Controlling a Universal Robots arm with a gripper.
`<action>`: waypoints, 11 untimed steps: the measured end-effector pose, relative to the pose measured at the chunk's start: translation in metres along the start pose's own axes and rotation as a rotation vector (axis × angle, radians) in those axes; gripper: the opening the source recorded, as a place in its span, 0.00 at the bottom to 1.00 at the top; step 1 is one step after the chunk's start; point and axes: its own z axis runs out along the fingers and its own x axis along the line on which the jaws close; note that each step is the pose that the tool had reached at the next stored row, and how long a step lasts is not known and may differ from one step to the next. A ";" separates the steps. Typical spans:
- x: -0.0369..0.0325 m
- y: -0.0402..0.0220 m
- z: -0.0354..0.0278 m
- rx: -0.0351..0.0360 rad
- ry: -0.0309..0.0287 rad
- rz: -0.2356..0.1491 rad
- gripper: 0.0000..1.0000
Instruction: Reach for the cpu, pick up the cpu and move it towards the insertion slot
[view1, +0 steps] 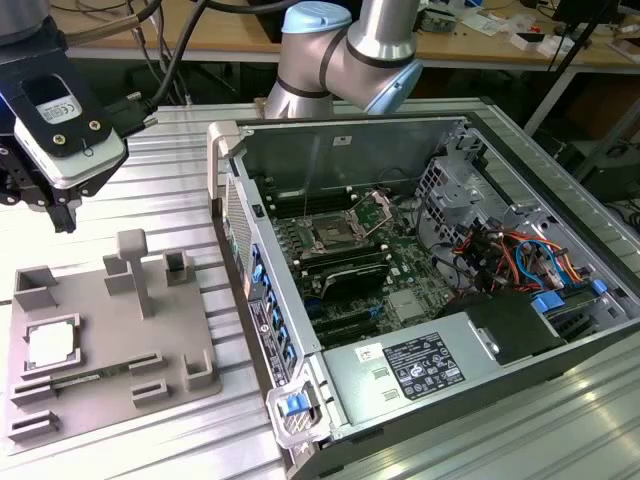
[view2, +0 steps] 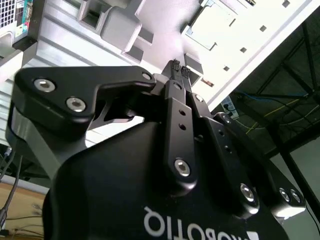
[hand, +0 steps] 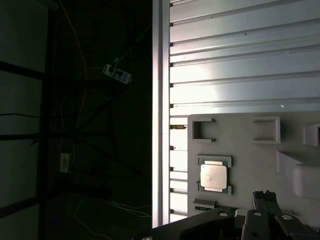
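Observation:
The cpu (view1: 50, 345) is a small silvery square lying flat in a walled recess at the middle of the left edge of the grey plastic plate (view1: 110, 345). In the first wrist view the cpu (hand: 214, 176) sits between two grey brackets. My gripper (view1: 62, 220) hangs above the plate, well above the chip and apart from it. Its fingers are shut with nothing between them, and their tips (view2: 178, 65) meet over the plate. The insertion slot (view1: 330, 236), a shiny metal frame with a dark centre, lies on the motherboard inside the open computer case.
The open computer case (view1: 520, 300) takes up the exterior view's right, its tall side wall (view1: 262, 300) standing between plate and motherboard. Raised blocks (view1: 135, 265) rise from the plate. The ribbed metal table's edge (hand: 160, 100) drops off beside the plate.

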 end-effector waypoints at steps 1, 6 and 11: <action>0.0002 0.0000 0.0001 -0.0001 -0.0001 0.000 0.11; 0.0011 0.0000 0.0001 -0.0001 0.0000 0.000 0.11; 0.0023 0.0001 0.0000 0.0000 0.0000 0.000 0.11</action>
